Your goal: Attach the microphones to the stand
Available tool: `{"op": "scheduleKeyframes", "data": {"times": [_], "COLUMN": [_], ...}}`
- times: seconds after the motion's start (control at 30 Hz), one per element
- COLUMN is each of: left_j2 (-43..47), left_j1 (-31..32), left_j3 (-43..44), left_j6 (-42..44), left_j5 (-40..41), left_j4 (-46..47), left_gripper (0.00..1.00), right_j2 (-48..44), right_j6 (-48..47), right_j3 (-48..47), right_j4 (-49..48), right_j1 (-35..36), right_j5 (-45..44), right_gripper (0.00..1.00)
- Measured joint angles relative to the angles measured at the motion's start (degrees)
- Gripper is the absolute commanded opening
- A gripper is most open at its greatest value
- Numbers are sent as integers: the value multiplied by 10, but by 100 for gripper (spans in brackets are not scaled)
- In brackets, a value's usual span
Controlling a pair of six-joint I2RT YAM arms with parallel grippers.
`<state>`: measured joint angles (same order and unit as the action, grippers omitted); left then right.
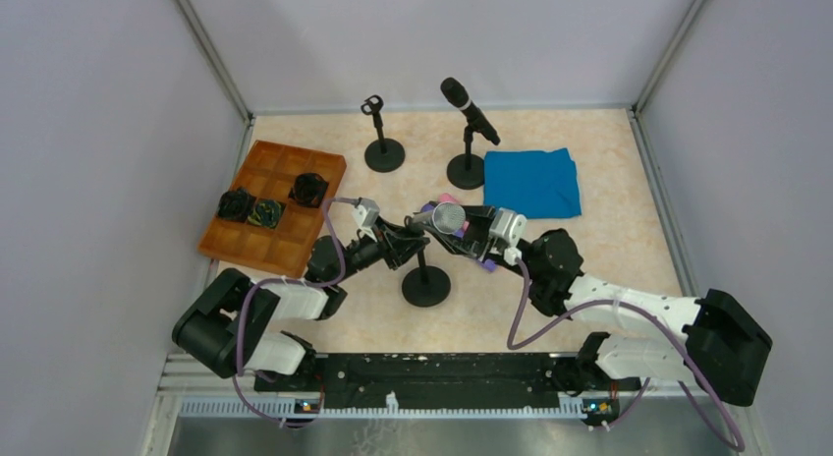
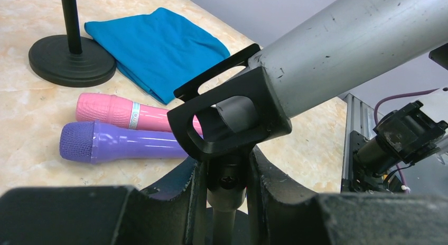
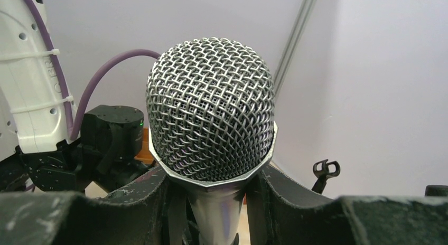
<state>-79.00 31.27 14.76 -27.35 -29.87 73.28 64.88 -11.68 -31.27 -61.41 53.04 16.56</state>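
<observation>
Microphone (image 3: 211, 113) sits pinched between right fingers (image 3: 138, 204), tail in stand clip (image 2: 266, 105) whose stem left fingers (image 2: 177, 203) squeeze.

Left gripper (image 2: 224, 189) clamped on clip (image 2: 227, 118) neck; silver microphone (image 2: 343, 49) fills the space above and to the right | just ahead, low: purple microphone (image 2: 116, 143) and pink microphone (image 2: 121, 112) lie side by side, blocking | farther ahead: blue cloth (image 2: 158, 49), black stand base (image 2: 71, 63) | free: bare table (image 2: 31, 123) ahead-left, between microphones and stand base
</observation>
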Motion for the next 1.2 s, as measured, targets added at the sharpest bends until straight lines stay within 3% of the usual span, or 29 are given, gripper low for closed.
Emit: {"op": "scheduleKeyframes", "data": {"times": [1.2], "left_j2": [-6], "left_j1": [-9], "left_j3": [11], "left_j6": [-10], "left_j5": [-7], "left_j4": [-13], "left_gripper": [0], "right_j2": [73], "right_j6": [-36], "right_j3": [24], "right_j4": [-89], "right_j1": [9], "right_j5": [-40], "right_gripper": [0]}}
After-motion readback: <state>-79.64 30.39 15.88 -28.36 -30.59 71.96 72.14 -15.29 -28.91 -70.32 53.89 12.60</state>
